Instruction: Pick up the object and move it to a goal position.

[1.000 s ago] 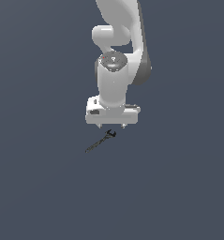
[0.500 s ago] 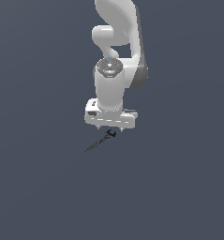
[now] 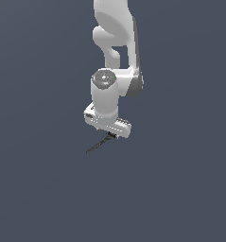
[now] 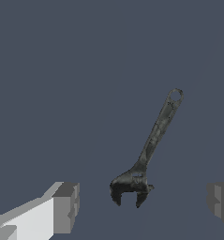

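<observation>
The object is a small dark wrench (image 4: 146,154) with a black jawed head and a thin grey-green handle, lying flat on the dark grey floor. In the exterior view the wrench (image 3: 97,145) pokes out below the white gripper (image 3: 108,132), its head only partly hidden under the hand. In the wrist view the gripper (image 4: 141,208) is open. One fingertip (image 4: 66,208) stands on one side of the wrench head and the other fingertip (image 4: 220,204) far on the other side. The fingers do not touch the wrench.
The white arm (image 3: 115,56) rises above the gripper toward the top of the exterior view. Plain dark grey floor (image 3: 180,189) lies all around. No goal marker shows.
The wrist has turned over the wrench, so the hand now sits slanted in the exterior view. The wrench has not moved.
</observation>
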Robot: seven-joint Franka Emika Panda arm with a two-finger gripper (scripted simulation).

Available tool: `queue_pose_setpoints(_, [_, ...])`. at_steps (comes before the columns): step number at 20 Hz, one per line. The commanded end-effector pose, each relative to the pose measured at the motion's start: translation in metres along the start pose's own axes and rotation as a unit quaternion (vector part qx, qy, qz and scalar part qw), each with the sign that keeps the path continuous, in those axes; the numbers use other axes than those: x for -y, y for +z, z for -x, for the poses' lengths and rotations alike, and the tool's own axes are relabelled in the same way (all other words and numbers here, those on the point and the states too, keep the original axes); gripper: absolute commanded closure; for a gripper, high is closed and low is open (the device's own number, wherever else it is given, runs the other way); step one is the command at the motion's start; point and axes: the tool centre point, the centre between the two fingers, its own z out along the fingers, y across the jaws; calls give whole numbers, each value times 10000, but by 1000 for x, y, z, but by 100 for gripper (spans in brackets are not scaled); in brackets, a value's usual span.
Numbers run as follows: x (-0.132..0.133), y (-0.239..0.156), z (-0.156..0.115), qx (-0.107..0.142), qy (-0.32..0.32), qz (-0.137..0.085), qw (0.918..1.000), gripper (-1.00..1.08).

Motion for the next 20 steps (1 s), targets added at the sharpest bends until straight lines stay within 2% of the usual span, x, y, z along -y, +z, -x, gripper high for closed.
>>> queue_pose_setpoints(1, [-6, 10, 0, 0, 432, -11, 9991, -92])
queue_pose_setpoints(5, [-15, 26, 0, -4, 1111, -18, 9938, -92])
queue_pose_setpoints(11, [-30, 46, 1, -24, 2035, -13, 9791, -92])
queue_pose_setpoints(20, [-44, 64, 2, -60, 2840, 4, 9588, -92])
